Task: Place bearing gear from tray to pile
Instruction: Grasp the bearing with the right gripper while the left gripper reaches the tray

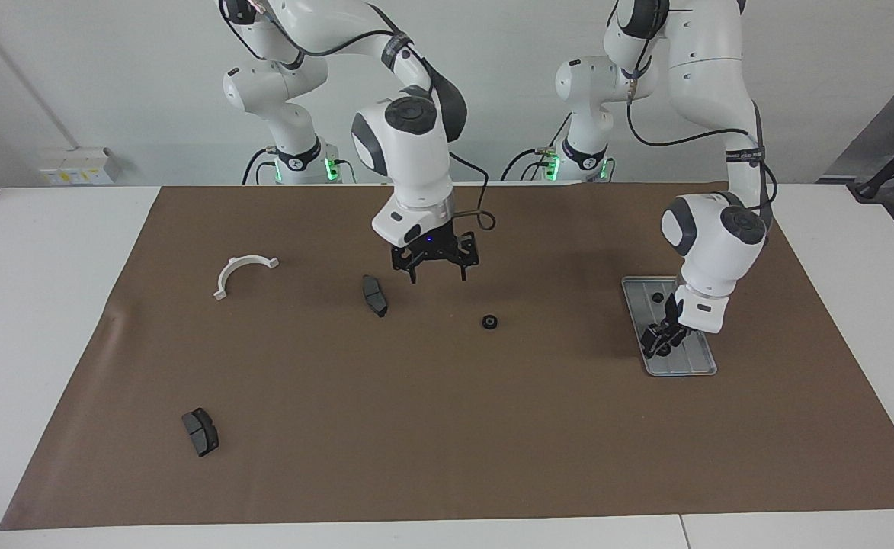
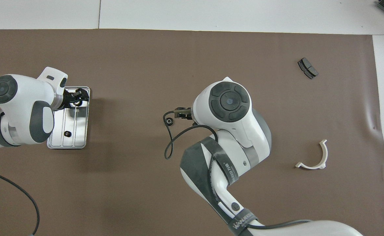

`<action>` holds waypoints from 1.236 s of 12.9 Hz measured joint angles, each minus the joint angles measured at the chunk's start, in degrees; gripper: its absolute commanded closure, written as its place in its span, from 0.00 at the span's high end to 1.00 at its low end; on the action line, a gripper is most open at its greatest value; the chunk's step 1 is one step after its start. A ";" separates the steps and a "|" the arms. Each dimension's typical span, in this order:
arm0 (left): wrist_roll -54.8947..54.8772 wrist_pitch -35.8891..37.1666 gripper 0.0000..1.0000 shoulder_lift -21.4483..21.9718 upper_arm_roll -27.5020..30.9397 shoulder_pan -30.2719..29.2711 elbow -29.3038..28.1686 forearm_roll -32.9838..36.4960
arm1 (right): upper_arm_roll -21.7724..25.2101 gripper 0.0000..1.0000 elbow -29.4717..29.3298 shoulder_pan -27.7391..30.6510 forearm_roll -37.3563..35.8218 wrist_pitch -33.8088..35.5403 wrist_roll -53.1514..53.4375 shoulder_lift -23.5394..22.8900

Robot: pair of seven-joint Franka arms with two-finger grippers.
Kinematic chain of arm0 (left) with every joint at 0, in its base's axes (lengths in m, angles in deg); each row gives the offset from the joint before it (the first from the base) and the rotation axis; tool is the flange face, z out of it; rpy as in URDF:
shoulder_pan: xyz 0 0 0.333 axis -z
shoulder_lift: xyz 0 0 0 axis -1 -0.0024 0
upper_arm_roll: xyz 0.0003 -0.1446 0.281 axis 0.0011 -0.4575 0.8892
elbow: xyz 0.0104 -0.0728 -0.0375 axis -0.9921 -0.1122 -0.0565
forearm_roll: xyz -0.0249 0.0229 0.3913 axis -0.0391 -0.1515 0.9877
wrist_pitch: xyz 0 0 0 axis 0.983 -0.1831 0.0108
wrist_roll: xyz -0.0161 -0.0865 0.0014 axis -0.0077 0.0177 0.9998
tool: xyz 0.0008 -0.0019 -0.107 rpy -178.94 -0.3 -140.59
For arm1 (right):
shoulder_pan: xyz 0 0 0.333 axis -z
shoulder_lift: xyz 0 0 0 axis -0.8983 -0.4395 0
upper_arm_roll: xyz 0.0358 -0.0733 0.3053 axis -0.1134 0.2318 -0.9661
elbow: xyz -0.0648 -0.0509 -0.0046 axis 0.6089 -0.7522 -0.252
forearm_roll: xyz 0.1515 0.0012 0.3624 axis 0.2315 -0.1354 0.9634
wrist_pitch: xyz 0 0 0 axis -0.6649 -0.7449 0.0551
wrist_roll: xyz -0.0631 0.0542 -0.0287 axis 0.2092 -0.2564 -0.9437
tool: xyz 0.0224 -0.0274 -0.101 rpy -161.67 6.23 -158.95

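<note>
We judged the step in hand to be the pick from the tray [image 1: 702, 367]: our left gripper [image 1: 658, 341] was down inside it, at the end farther from the robots, with its fingers standing either side of a small black gear [image 2: 77, 103], and whether they had already closed on it we could not tell. To do this well, we reckoned the fingers should meet the gear squarely across its rim, low enough not to pinch it out sideways, and the lift should be straight up so the gear cleared the raised rim before any travel toward the single gear on the mat [image 1: 489, 322], which we took for the pile. A second gear [image 1: 656, 296] lay in the tray nearer the robots, apart from the fingers. Our right gripper [image 1: 437, 269] hung with its fingers spread and empty above the mat, between a dark brake pad [image 1: 374, 296] and that lone gear
</note>
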 measured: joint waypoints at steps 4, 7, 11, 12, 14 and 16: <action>0.00 -0.01 0.66 0.03 0.05 0.01 0.01 0.05 | 0.01 1.00 -2.80 -3.27 -3.60 -2.57 4.86 -6.45; 0.06 -0.01 0.65 0.03 0.09 0.01 0.00 0.06 | 0.04 1.00 -5.88 -5.05 -6.54 -5.97 7.44 -11.30; 0.40 -0.02 0.61 0.01 0.17 0.01 0.00 0.07 | 0.06 1.00 -6.49 -6.07 -7.19 -8.92 7.45 -13.92; 0.46 -0.02 0.61 -0.01 0.18 0.01 -0.01 0.07 | 0.06 1.00 -6.49 -6.26 -7.24 -8.94 7.45 -14.03; 0.55 -0.02 0.54 -0.01 0.18 0.01 -0.01 0.07 | 0.07 1.00 -6.50 -6.33 -7.65 -8.96 7.45 -14.11; 0.60 -0.03 0.52 0.01 0.15 0.01 0.02 0.06 | 0.10 1.00 -6.48 -6.33 -8.70 -9.63 7.45 -14.54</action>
